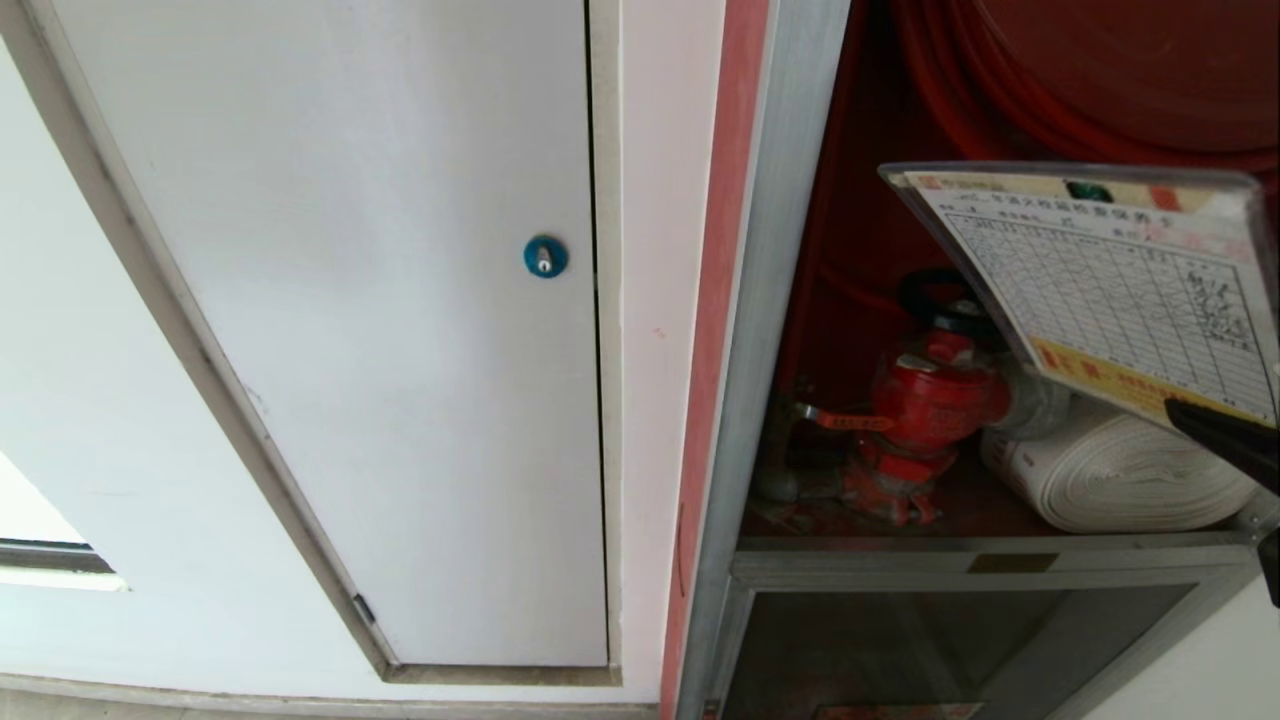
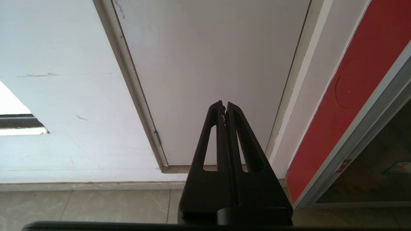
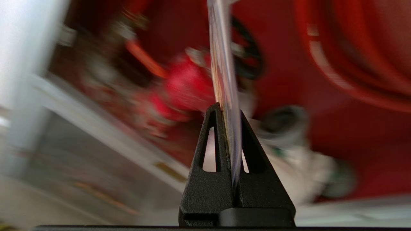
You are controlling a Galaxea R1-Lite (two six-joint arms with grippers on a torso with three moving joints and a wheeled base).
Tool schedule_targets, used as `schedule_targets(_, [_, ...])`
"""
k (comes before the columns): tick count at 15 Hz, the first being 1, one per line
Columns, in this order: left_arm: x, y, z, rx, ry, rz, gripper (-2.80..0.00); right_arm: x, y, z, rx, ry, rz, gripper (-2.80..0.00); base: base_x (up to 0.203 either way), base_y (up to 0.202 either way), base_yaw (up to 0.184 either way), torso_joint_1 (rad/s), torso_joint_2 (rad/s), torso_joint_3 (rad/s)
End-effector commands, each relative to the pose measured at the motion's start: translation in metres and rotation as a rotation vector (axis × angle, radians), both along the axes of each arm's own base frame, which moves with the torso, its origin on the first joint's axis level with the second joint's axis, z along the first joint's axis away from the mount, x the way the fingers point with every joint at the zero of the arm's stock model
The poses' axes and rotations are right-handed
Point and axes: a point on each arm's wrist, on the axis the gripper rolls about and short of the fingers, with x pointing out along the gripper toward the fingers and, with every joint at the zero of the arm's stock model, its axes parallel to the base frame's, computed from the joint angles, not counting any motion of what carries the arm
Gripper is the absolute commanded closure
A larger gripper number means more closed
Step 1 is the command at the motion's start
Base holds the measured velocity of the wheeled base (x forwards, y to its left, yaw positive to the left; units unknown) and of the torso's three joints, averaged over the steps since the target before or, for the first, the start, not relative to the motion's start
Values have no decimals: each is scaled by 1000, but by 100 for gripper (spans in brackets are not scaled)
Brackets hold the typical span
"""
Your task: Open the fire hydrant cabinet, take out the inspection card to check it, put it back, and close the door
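Note:
The fire hydrant cabinet (image 1: 760,330) stands open at the right, its silver frame around a red interior with the hose reel (image 1: 1100,70), red valve (image 1: 930,400) and rolled white hose (image 1: 1110,475). The inspection card (image 1: 1110,290), a white gridded sheet in a clear sleeve, hangs tilted in front of the valve and hose. My right gripper (image 3: 228,110) is shut on the card's lower edge; the card (image 3: 223,57) shows edge-on between the fingers. Only a dark fingertip (image 1: 1225,440) of that gripper shows in the head view. My left gripper (image 2: 224,104) is shut and holds nothing, parked low by the wall. The cabinet's door is out of view.
A plain white panel door (image 1: 400,330) with a blue round lock (image 1: 545,256) fills the wall left of the cabinet. Below the open compartment sits a smaller lower glass door (image 1: 950,650). Tiled floor (image 2: 96,205) runs along the wall's foot.

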Motion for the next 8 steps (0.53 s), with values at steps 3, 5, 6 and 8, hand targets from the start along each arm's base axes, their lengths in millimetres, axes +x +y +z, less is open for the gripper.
schedule_targets(3, [0, 0, 0, 0, 3, 0, 0, 0, -5, 7, -142, -29, -134, 0, 0, 0, 0, 0, 0, 0])
schedule_targets(5, [0, 0, 0, 0, 2, 0, 0, 0, -7, 12, -186, -38, -176, 0, 0, 0, 0, 0, 0, 0])
schedule_targets(6, [0, 0, 0, 0, 3, 0, 0, 0, -8, 14, -234, -38, -212, 0, 0, 0, 0, 0, 0, 0])
schedule_targets(8, [0, 0, 0, 0, 2, 0, 0, 1, -8, 13, -294, -28, -233, 0, 0, 0, 0, 0, 0, 0])
